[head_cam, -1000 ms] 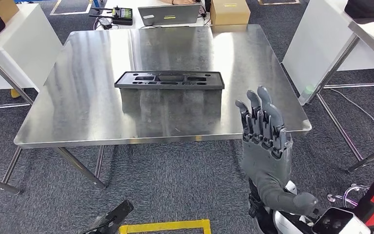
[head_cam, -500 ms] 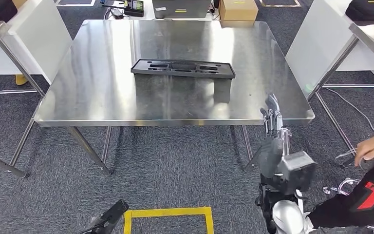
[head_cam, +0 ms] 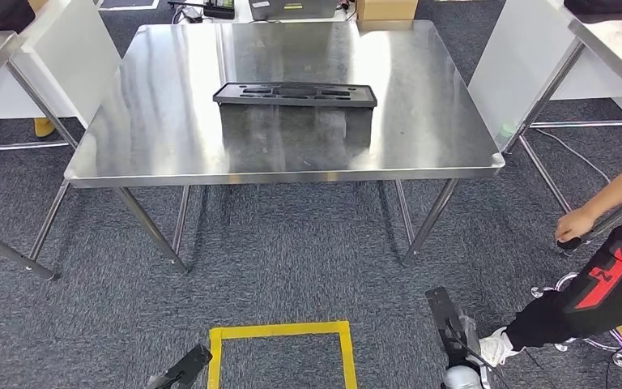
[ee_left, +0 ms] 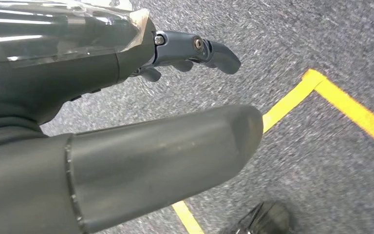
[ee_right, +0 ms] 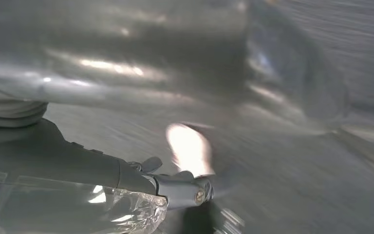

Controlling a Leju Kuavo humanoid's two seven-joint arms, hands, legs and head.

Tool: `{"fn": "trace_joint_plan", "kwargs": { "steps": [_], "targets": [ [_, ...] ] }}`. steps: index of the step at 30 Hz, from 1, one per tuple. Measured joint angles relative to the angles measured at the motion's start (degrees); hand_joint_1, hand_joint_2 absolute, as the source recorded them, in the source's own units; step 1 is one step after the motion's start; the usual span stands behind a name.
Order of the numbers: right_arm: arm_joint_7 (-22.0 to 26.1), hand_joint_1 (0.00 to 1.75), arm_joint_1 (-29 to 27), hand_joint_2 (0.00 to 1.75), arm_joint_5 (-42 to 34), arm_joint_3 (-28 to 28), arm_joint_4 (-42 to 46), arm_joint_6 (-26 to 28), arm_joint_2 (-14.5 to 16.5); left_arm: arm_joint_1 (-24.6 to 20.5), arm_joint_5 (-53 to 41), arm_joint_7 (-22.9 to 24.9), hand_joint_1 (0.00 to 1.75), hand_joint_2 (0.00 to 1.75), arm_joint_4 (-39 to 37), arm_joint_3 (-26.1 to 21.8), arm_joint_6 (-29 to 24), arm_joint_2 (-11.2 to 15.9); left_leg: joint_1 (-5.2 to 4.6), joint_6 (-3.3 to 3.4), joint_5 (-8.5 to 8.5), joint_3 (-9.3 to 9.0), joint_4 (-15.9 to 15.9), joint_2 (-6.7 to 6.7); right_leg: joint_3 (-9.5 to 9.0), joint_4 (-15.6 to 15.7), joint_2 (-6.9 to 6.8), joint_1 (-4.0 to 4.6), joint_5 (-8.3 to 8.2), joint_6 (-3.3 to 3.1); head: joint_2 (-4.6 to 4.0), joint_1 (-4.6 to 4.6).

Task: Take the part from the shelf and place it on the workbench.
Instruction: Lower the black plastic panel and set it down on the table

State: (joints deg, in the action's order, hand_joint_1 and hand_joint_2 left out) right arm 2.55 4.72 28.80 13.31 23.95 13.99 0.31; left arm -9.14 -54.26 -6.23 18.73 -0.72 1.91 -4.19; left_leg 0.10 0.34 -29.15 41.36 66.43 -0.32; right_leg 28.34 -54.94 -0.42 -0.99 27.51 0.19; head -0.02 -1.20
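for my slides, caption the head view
Black part lies on the steel workbench; a person sits nearby.

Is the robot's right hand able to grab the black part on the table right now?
Probably not. The right hand hangs low by the floor, well short of the table, and the part lies mid-table. Nothing blocks the way; it would likely have to step closer and raise its arm.

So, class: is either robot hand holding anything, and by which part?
Nothing is held. The left hand hangs over the carpet holding nothing; the right hand also holds nothing. The dark part lies on the workbench.
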Motion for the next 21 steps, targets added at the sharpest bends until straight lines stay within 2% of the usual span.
{"fn": "trace_joint_plan", "kwargs": {
  "steps": [1, 2, 3, 4, 5, 7, 8, 9, 11, 12, 13, 15, 16, 17, 18, 19, 20, 21],
  "targets": [
    [-1.86, 0.00, -0.19, 0.00, 0.30, 0.20, -1.87, -0.65, 0.05, -0.04, -0.12, 0.07, 0.00, 0.00, 0.01, 0.00, 0.11, 0.02, 0.23, -0.37, -2.14, 0.68, 3.86, 0.04, 0.69, -0.08, -0.07, 0.01, -0.54, -0.01, 0.00, 0.03],
    [-3.53, 0.00, -0.47, 0.00, 0.65, 0.32, -3.47, -1.11, 0.12, -0.07, -0.21, 0.13, 0.00, 0.00, 0.01, 0.00, 0.26, 0.03, 0.45, -0.69, -2.90, 0.78, 6.59, 0.07, 1.44, -0.23, -0.13, -0.01, -1.01, 0.12, 0.00, 0.03],
    [-5.05, 0.00, -0.77, 0.00, 1.01, 0.38, -4.84, -1.53, 0.21, -0.09, -0.26, 0.20, 0.00, 0.00, 0.03, 0.00, 0.41, 0.04, 0.70, -0.97, -2.45, 0.05, 7.54, 0.10, 2.23, -0.47, -0.18, -0.07, -1.41, 0.33, 0.00, 0.04],
    [-6.36, 0.00, -1.05, 0.00, 1.31, 0.40, -6.05, -1.96, 0.30, -0.14, -0.26, 0.25, 0.00, 0.00, 0.08, 0.00, 0.53, 0.04, 0.96, -1.18, -1.17, -1.75, 6.31, 0.13, 3.04, -0.84, -0.20, -0.21, -1.73, 0.58, 0.00, 0.04],
    [-7.40, 0.00, -1.29, 0.00, 1.52, 0.43, -7.07, -2.44, 0.39, -0.26, -0.28, 0.28, 0.00, 0.00, 0.15, 0.00, 0.62, 0.04, 1.23, -1.37, 0.20, -4.50, 3.11, 0.14, 3.79, -1.35, -0.20, -0.36, -1.93, 0.82, 0.00, 0.06],
    [-9.01, 0.00, -1.56, 0.00, 1.71, 0.46, -8.63, -3.34, 0.51, -0.69, -0.34, 0.32, 0.00, 0.00, 0.33, 0.00, 0.67, -0.03, 1.32, -1.55, 0.70, -9.76, -4.22, -0.11, 5.08, -2.35, -0.19, -0.39, -2.28, 1.39, 0.00, 0.03],
    [-9.57, 0.00, -1.65, 0.00, 1.81, 0.49, -9.24, -3.70, 0.57, -0.87, -0.39, 0.33, 0.00, 0.00, 0.41, 0.00, 0.71, -0.06, 1.18, -1.45, 0.34, -11.12, -6.56, -0.28, 5.52, -2.66, -0.20, -0.33, -2.56, 1.83, 0.00, -0.01],
    [-10.07, 0.00, -1.74, 0.00, 2.02, 0.51, -9.77, -4.16, 0.64, -0.99, -0.48, 0.39, 0.00, 0.00, 0.46, 0.00, 0.79, -0.08, 0.91, -1.28, -0.08, -11.46, -7.54, -0.44, 5.88, -2.74, -0.20, -0.29, -2.94, 2.38, 0.00, -0.04],
    [-10.71, 0.00, -2.02, 0.00, 3.03, 0.49, -10.74, -5.74, 0.79, -1.11, -0.80, 0.53, 0.00, 0.00, 0.51, 0.00, 1.08, -0.04, 0.72, -0.44, 0.37, -10.92, -8.11, -0.40, 6.50, -2.85, -0.16, -0.39, -3.48, 3.49, 0.00, -0.09],
    [-10.87, 0.00, -2.20, 0.00, 3.52, 0.43, -11.12, -6.67, 0.86, -1.23, -0.97, 0.60, 0.00, 0.00, 0.51, 0.00, 1.28, -0.03, 0.69, 0.19, 0.77, -10.52, -8.36, -0.31, 7.06, -3.39, -0.11, -0.40, -2.88, 3.64, 0.00, -0.11],
    [-10.91, 0.00, -2.33, 0.00, 3.84, 0.37, -11.43, -7.46, 0.96, -1.40, -1.13, 0.63, 0.00, 0.00, 0.54, 0.00, 1.47, -0.03, 0.71, 0.99, 1.30, -9.98, -8.59, -0.19, 7.89, -4.97, -0.06, -0.40, -1.38, 3.45, 0.00, -0.21],
    [-10.94, 0.00, -2.41, 0.00, 3.57, 0.30, -11.77, -8.26, 1.14, -1.72, -1.25, 0.69, 0.00, 0.00, 0.59, 0.00, 1.74, -0.03, 0.53, 2.22, 2.47, -8.65, -8.74, 0.00, 9.99, -11.18, 0.08, -0.33, 3.37, 2.59, 0.00, -0.40],
    [-10.93, 0.00, -2.40, 0.00, 3.15, 0.33, -11.88, -8.46, 1.19, -1.82, -1.30, 0.72, 0.00, 0.00, 0.61, 0.00, 1.84, -0.03, 0.40, 2.53, 3.03, -7.92, -8.71, 0.12, 10.83, -15.01, 0.14, -0.31, 5.41, 2.40, 0.00, -0.46],
    [-10.88, 0.00, -2.40, 0.00, 2.69, 0.42, -11.96, -8.58, 1.18, -1.86, -1.36, 0.74, 0.00, 0.00, 0.62, 0.00, 1.91, -0.03, 0.27, 2.62, 3.58, -7.24, -8.68, 0.23, 11.10, -17.92, 0.18, -0.26, 6.44, 2.55, 0.00, -0.46],
    [-10.76, 0.00, -2.41, 0.00, 2.32, 0.55, -12.05, -8.65, 1.16, -1.89, -1.42, 0.77, 0.00, 0.00, 0.62, 0.00, 2.01, -0.03, 0.18, 2.64, 4.13, -6.56, -8.64, 0.34, 10.62, -19.26, 0.20, -0.24, 6.44, 2.96, 0.00, -0.46],
    [-10.57, 0.00, -2.41, 0.00, 2.10, 0.69, -12.14, -8.66, 1.13, -1.93, -1.49, 0.78, 0.00, 0.00, 0.62, 0.00, 2.12, -0.03, 0.12, 2.59, 4.68, -5.88, -8.61, 0.41, 9.19, -18.54, 0.21, -0.24, 5.49, 3.53, 0.00, -0.46],
    [-10.32, 0.00, -2.39, 0.00, 2.06, 0.80, -12.20, -8.56, 1.09, -1.98, -1.56, 0.79, 0.00, 0.00, 0.62, 0.00, 2.25, -0.04, 0.11, 2.46, 5.25, -5.22, -8.57, 0.45, 6.70, -15.64, 0.21, -0.26, 4.17, 4.04, 0.00, -0.46],
    [-10.03, 0.00, -2.31, 0.00, 2.13, 0.87, -12.24, -8.40, 1.05, -2.06, -1.60, 0.79, 0.00, 0.00, 0.62, 0.00, 2.35, -0.05, 0.09, 2.24, 5.80, -4.64, -8.53, 0.46, 3.73, -11.48, 0.22, -0.27, 3.35, 4.26, 0.00, -0.45]
  ]
}}
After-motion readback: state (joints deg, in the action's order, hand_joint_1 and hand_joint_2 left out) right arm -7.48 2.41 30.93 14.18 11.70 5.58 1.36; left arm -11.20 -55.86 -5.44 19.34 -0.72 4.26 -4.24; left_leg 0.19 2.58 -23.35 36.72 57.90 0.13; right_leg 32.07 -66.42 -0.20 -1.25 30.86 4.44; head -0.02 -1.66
